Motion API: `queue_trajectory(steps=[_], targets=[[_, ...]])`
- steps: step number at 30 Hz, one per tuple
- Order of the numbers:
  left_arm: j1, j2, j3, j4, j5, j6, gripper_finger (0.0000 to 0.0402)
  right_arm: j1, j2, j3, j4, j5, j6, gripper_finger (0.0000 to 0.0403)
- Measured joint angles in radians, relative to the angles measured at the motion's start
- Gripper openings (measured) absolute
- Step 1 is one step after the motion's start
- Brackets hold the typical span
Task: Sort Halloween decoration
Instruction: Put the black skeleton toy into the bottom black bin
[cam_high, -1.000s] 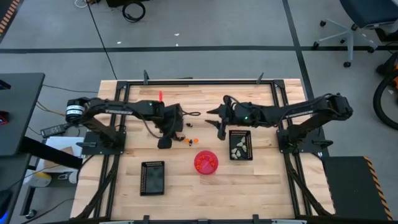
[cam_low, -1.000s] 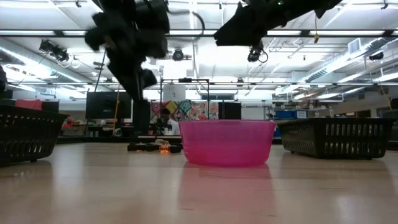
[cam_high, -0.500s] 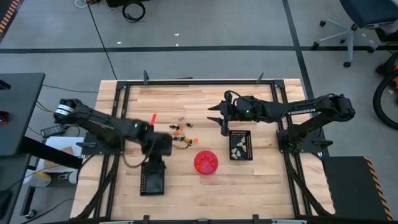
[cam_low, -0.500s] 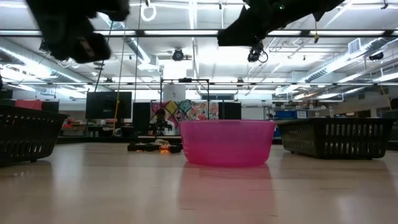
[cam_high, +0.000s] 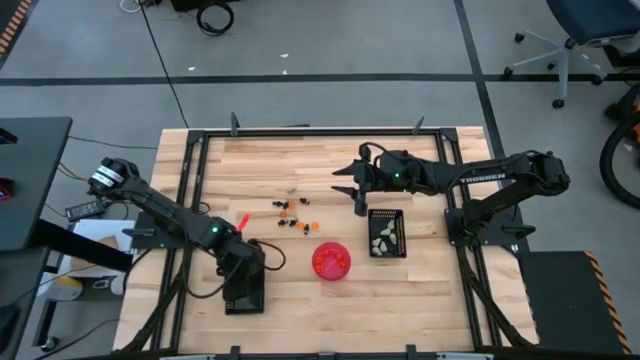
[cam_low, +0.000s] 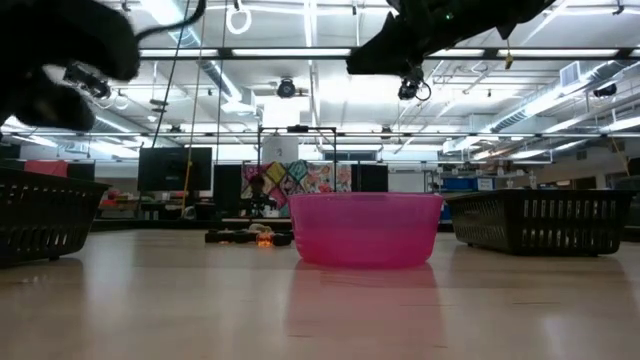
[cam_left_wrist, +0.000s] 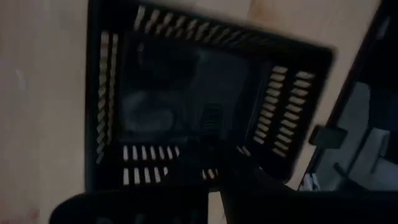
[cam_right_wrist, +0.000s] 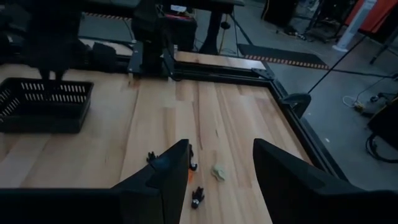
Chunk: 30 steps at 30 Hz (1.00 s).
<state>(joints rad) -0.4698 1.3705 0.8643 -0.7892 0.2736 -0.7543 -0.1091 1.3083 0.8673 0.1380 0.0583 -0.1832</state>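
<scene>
Over the left black tray (cam_high: 245, 287), the left claw (cam_high: 243, 270) now hangs, having swung away from the mid-surface scatter where it was a second ago; its fingers are closed, and the left wrist view shows only the tray's slatted walls (cam_left_wrist: 186, 106) and dark floor close below. The right claw (cam_high: 358, 194) has barely shifted, poised above the surface (cam_high: 300, 160) just beyond the right tray (cam_high: 386, 232), fingers (cam_right_wrist: 155, 177) partly open and holding nothing. Halloween decoration (cam_high: 292, 214) lies loose at mid-surface, orange and black bits between the two arms, with pale pieces (cam_high: 381, 238) already in the right tray. A pink bowl (cam_high: 331, 261) sits between the trays. From the low view the bowl (cam_low: 365, 228) leaves much of the scatter in sight; black bits and an orange speck (cam_low: 264, 237) peek beside it. The right wrist view shows a pale piece (cam_right_wrist: 219, 171) and black bits (cam_right_wrist: 197, 196) just ahead of its fingers.
</scene>
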Motion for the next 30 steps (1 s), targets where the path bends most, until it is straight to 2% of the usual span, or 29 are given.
queue_trajectory(steps=[6,11,14,23,30], targets=[[0.003,0.013,-0.078,0.151,0.03,-0.057,0.0009,-0.005,0.0,0.0,0.003,-0.001,0.003,0.0182],[0.013,0.059,-0.123,0.162,0.028,-0.097,0.0009,-0.005,0.0,0.0,0.003,-0.001,0.007,0.0182],[0.026,0.071,-0.132,0.156,-0.003,-0.106,0.0009,-0.005,0.0,0.0,0.002,-0.001,0.007,0.0182],[0.095,0.076,-0.134,0.058,-0.224,-0.148,0.0009,-0.005,0.0,0.0,0.002,-0.001,0.007,0.0182],[0.139,0.076,-0.134,0.062,-0.235,-0.059,0.0009,-0.005,0.0,0.0,0.001,-0.001,0.007,0.0182]])
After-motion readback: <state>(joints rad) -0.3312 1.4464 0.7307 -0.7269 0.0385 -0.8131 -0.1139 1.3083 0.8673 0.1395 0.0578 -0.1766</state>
